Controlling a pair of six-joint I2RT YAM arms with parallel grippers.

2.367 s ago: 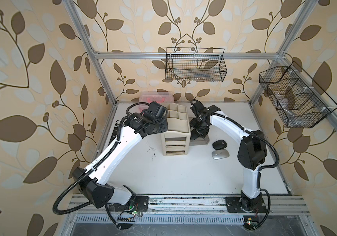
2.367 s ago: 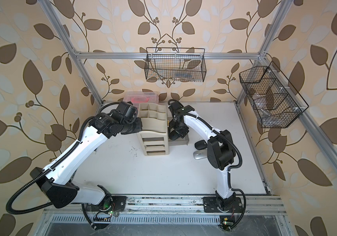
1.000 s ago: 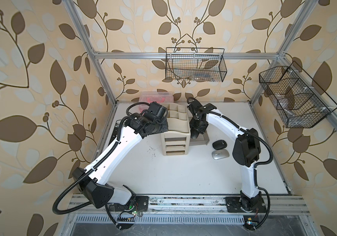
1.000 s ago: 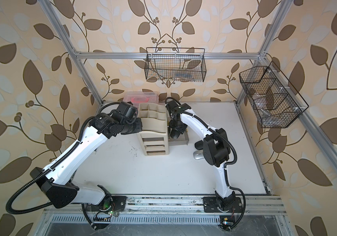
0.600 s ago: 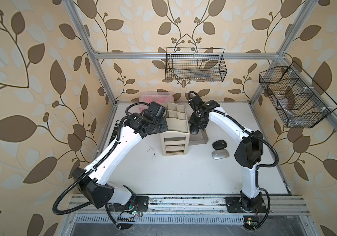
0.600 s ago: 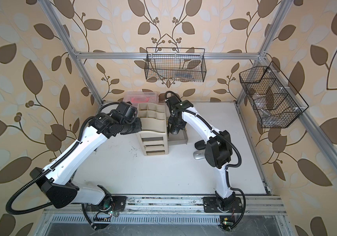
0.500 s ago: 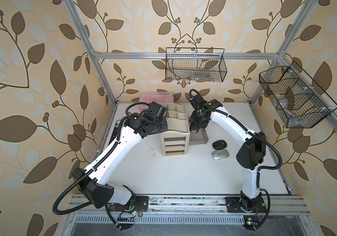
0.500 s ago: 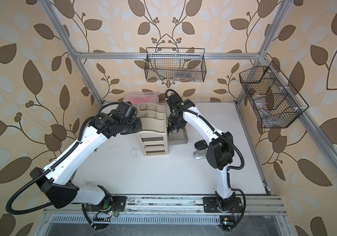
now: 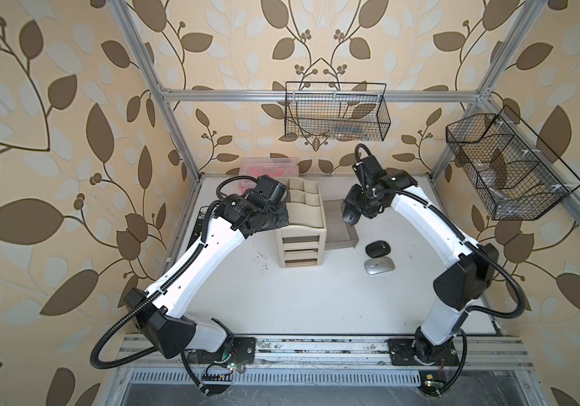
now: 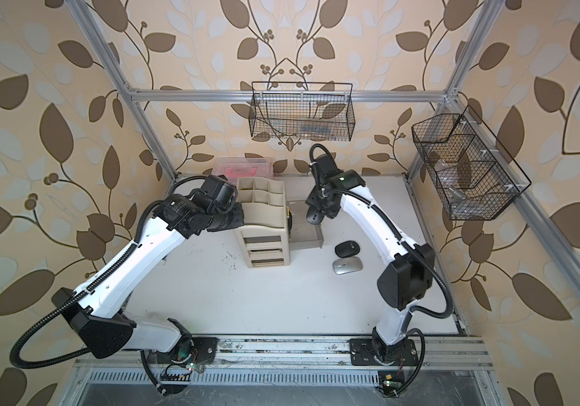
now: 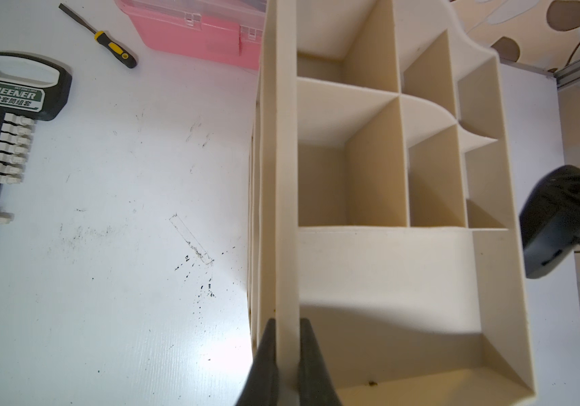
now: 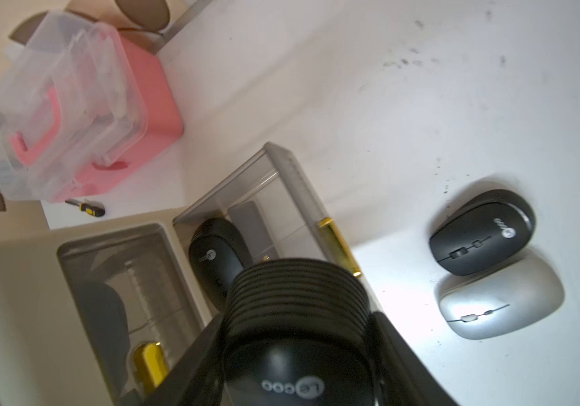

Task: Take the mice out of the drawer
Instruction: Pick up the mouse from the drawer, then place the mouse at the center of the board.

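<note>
A black mouse point(image 12: 295, 372) is clamped in the right gripper point(image 9: 352, 213) above the drawer point(image 9: 339, 230); two (a black one point(image 9: 377, 248), a silver one point(image 9: 379, 264)) lie beside the drawer, another mouse point(image 12: 216, 256) inside. The organizer point(image 11: 380, 267) is pinched by the left gripper point(image 11: 287, 355). A slip could see that mouse dropped back in.

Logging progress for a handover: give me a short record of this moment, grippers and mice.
left gripper: shut on the organizer wall
right gripper: shut on first black mouse, in the air over the open drawer
on the table: second black mouse beside silver mouse
in the open drawer: third black mouse visible
</note>
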